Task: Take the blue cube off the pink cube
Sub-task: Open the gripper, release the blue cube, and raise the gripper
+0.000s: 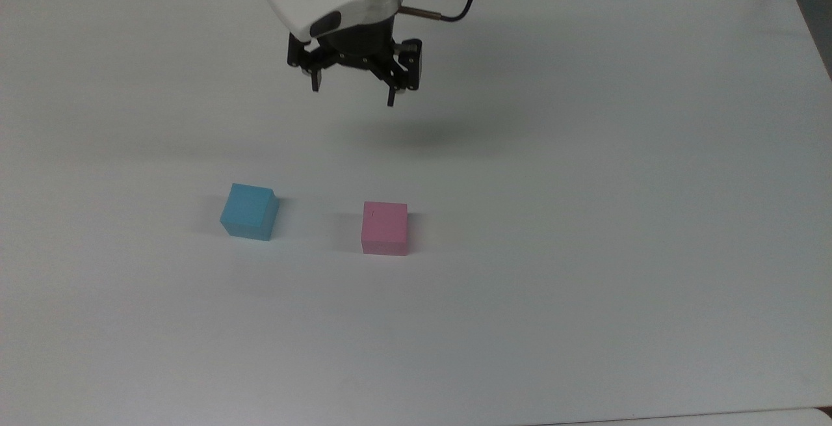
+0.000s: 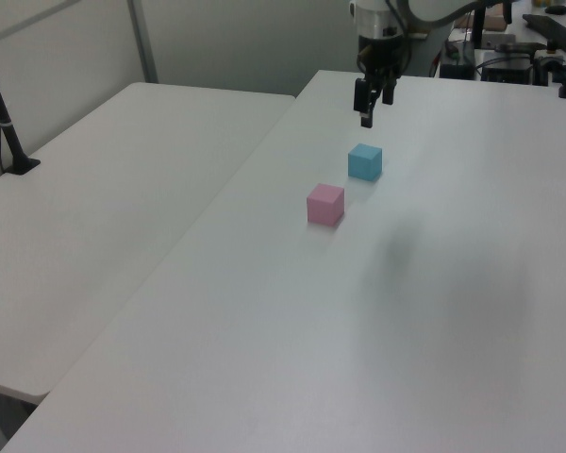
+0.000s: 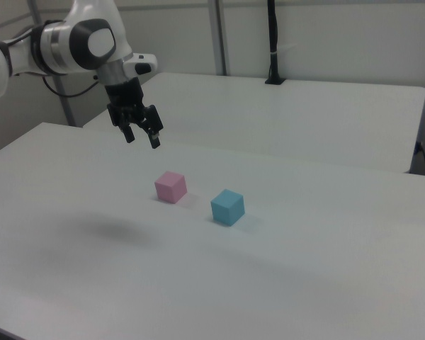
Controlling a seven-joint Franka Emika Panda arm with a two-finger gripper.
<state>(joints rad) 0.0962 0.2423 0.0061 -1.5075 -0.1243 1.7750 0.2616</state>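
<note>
We see the small matte light-blue cube [image 1: 249, 211] on the white table [image 1: 585, 218], apart from the matte pink cube [image 1: 385, 227]. Black two-finger gripper [image 1: 353, 93] hangs above, fingers spread wide, gripping nothing.

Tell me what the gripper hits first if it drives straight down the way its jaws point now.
Probably bare table: the open gripper hangs above it, away from the blue cube and the pink cube, though depth is uncertain.

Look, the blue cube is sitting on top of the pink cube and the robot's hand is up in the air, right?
Not quite. In the top view the blue cube sits on the table beside the pink cube, apart from it. The gripper is up in the air, open.
</note>
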